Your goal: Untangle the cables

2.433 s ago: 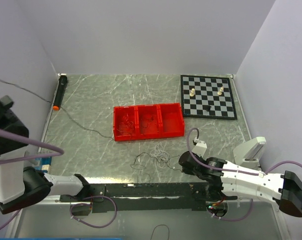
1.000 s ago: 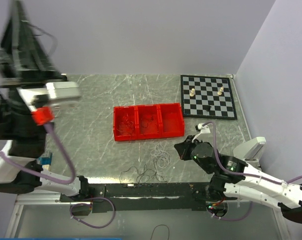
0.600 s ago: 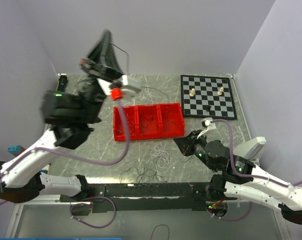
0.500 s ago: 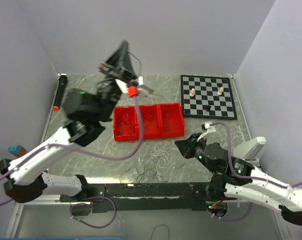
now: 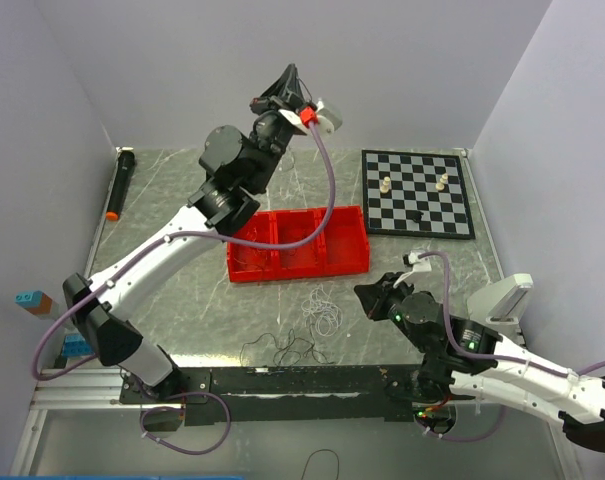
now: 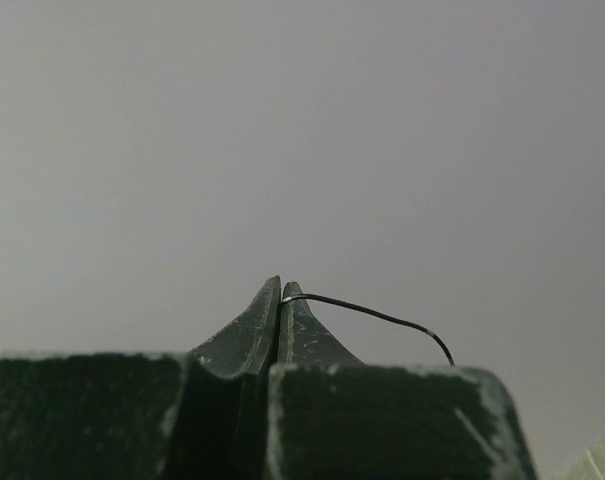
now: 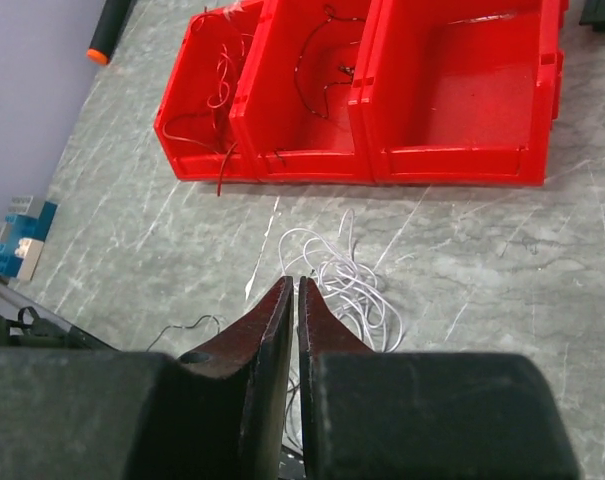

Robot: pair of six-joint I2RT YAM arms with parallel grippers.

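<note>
The left arm is stretched high in front of the grey back wall. The left claw [image 5: 289,72] is clamped tight at its top, and a thin black wire [image 6: 372,313] is pinched right at its tips. In the left wrist view, that wire comes out to the right of the closed fingers [image 6: 300,335] and curves downward against the plain wall.

The right claw [image 5: 367,296] sits low over the marbled grey worktop [image 5: 182,270], just right of the loose cables [image 5: 324,312]. Its fingers [image 7: 272,330] are drawn nearly together, with only a hairline slit between them. I cannot tell whether they are fully shut or have a strand caught in them.

Just past its tips, a tangle of white wires [image 7: 342,280] lies in loops on the worktop. It sits between the claw and the front wall of the red bin [image 7: 452,165]. A few black strands [image 5: 282,348] lie nearer the arm bases, to the left of the white tangle, and one [image 7: 187,325] shows at the lower left of the right wrist view.

The bin has three compartments. The left one holds thin red and white wires [image 7: 220,95], and the middle one holds thin black wires [image 7: 322,70].

A chessboard [image 5: 417,195] lies at the far right corner with two pale pieces [image 5: 384,185] and one dark piece on it. A black marker with an orange end [image 5: 120,183] lies along the far left edge. Some blue blocks [image 7: 17,245] sit off the left side.
</note>
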